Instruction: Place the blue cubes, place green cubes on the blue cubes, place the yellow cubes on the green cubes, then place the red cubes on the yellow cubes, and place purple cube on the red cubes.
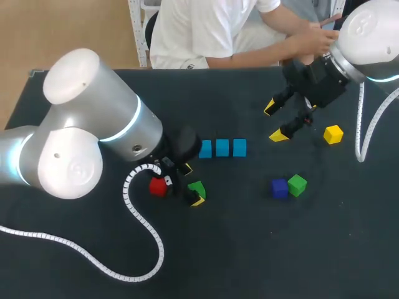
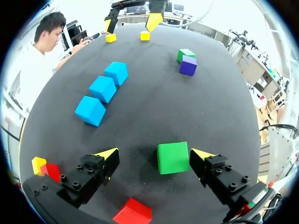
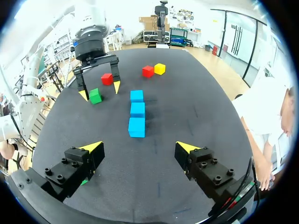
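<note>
Your left tool (image 2: 155, 154): open, green cube (image 2: 173, 157) between its fingers, nearer the right one. Beyond: three blue cubes (image 2: 103, 88) in a row on the table (image 2: 154, 102). Farther: purple cube (image 2: 188, 66) touching second green cube (image 2: 185, 54). Farthest: your right tool (image 1: 274, 123), open.

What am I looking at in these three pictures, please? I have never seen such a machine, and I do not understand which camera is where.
This is a robot with two arms at a black table. The head view looks down from above; the two round ones come from cameras on each wrist. Each arm ends in a gripper with two yellow-tipped fingers. The left gripper is open around a green cube, not yet squeezing it. The right gripper is open and empty. On the table lie three blue cubes in a row, a purple cube beside a second green cube, yellow cubes and red cubes. Nothing is stacked.
</note>
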Available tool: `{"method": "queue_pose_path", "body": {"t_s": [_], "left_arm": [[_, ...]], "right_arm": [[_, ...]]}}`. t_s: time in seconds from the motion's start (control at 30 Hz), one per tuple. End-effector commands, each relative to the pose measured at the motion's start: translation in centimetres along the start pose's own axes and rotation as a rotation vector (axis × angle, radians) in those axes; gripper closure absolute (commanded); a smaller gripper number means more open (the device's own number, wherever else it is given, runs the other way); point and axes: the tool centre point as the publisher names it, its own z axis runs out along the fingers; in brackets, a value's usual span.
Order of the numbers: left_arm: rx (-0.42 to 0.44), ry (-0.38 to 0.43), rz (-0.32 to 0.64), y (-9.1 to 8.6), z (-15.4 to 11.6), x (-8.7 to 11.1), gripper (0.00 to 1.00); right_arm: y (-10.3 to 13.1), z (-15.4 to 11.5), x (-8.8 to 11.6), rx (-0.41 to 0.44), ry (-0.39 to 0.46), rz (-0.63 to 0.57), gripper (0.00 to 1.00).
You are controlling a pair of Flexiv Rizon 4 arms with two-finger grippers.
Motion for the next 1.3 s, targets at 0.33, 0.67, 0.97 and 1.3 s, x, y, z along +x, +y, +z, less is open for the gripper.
{"method": "queue_pose_path", "body": {"t_s": [0.33, 0.67, 0.97, 1.3], "left_arm": [[0.002, -0.006, -0.01, 0.2, 0.2, 0.3, 0.24], [0.007, -0.014, -0.004, 0.2, 0.4, 0.3, 0.72], [-0.008, -0.029, 0.028, 0.3, -0.6, -0.1, 1.0], [-0.006, -0.005, 0.086, 2.8, -4.0, -0.4, 1.0]], "right_arm": [[0.1, 0.0, 0.0, 0.002, -0.001, -0.001, 0.0], [0.1, 0.0, 0.0, 0.002, -0.001, -0.001, 0.0], [0.1, 0.0, 0.0, 0.002, -0.001, -0.001, 0.0], [0.1, 0.0, 0.0, 0.002, -0.001, -0.001, 0.0]]}}
